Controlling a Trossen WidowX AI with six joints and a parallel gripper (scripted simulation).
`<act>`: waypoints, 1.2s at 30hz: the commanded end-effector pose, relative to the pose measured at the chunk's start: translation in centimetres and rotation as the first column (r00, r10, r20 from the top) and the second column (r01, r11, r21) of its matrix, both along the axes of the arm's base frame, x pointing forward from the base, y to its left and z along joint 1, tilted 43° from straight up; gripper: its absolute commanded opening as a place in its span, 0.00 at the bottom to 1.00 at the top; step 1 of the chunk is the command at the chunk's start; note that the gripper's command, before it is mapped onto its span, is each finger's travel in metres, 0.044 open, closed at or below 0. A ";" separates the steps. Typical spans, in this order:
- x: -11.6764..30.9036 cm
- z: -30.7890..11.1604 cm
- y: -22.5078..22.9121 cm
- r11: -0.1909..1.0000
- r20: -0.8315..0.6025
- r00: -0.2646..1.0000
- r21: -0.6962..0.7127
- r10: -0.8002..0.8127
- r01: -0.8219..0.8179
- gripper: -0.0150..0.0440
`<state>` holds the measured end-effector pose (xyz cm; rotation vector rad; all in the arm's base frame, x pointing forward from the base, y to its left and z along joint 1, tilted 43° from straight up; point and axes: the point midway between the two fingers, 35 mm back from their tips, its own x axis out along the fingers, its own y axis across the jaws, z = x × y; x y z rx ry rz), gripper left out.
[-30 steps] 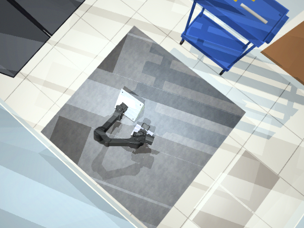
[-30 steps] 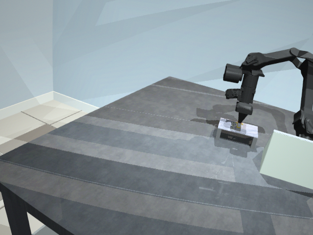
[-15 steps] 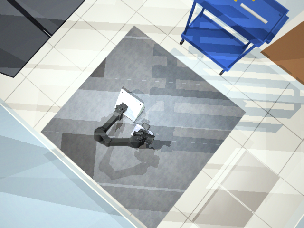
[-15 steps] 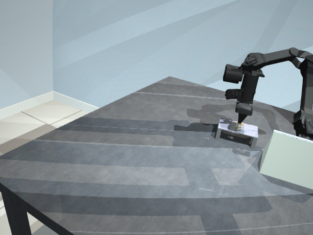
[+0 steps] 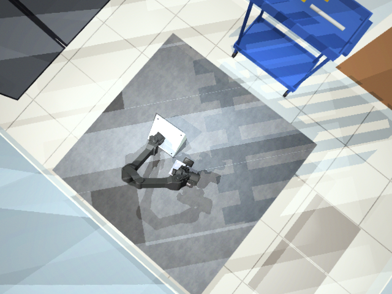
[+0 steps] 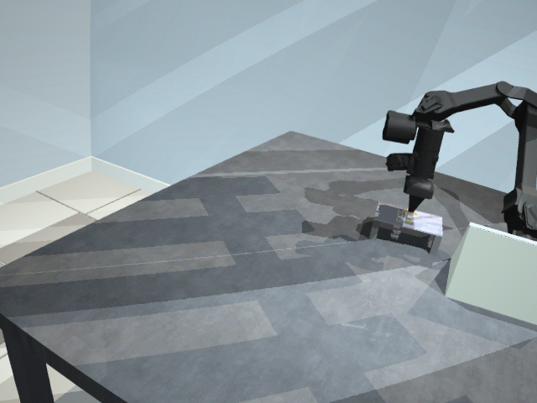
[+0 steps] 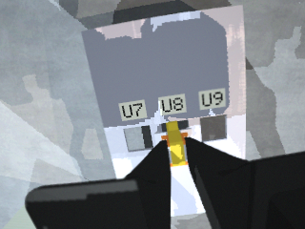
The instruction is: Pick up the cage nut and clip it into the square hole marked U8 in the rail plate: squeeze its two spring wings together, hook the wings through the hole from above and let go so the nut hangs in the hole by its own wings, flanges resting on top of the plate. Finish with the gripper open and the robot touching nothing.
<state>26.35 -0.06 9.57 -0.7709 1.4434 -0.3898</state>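
- While the black two-fingered gripper (image 5: 180,173) (image 6: 411,210) (image 7: 175,145) points down over the plate, its jaws stand nearly closed, pinching the small yellow cage nut with orange edges (image 6: 408,216) (image 7: 176,148).
- Beneath it lies the pale, flat-topped rail plate (image 5: 176,165) (image 6: 427,223) (image 7: 235,62), raised on dark supports; the nut is at the dark square hole marked U8 (image 7: 167,127), partly covering it. Whether the wings are through, I cannot tell.
- If the nut sits off-centre or turned, one wing could catch on the hole's rim while the other enters, leaving it tilted.
- Opening too soon could let the wings spring out above the plate; pressing hard on a caught wing could twist the nut in the grip.
- On either side, the holes marked U7 (image 7: 134,138) and U9 (image 7: 213,128) lie near the fingertips, so a sideways slip could mislead the wings.
- Farther off, the white, sloping-sided block (image 5: 167,134) (image 6: 490,273) stands near one end of the plate, apart from it; a straight lift looks the safest way out, since sideways travel could drag the nut.
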 end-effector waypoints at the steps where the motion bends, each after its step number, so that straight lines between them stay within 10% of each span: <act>1: 0.0 -0.1 0.0 1.000 0.002 1.000 -0.003 -0.003 0.003 0.30; 36: 0.1 0.0 -0.3 0.998 -0.015 1.000 0.062 -0.006 0.007 0.30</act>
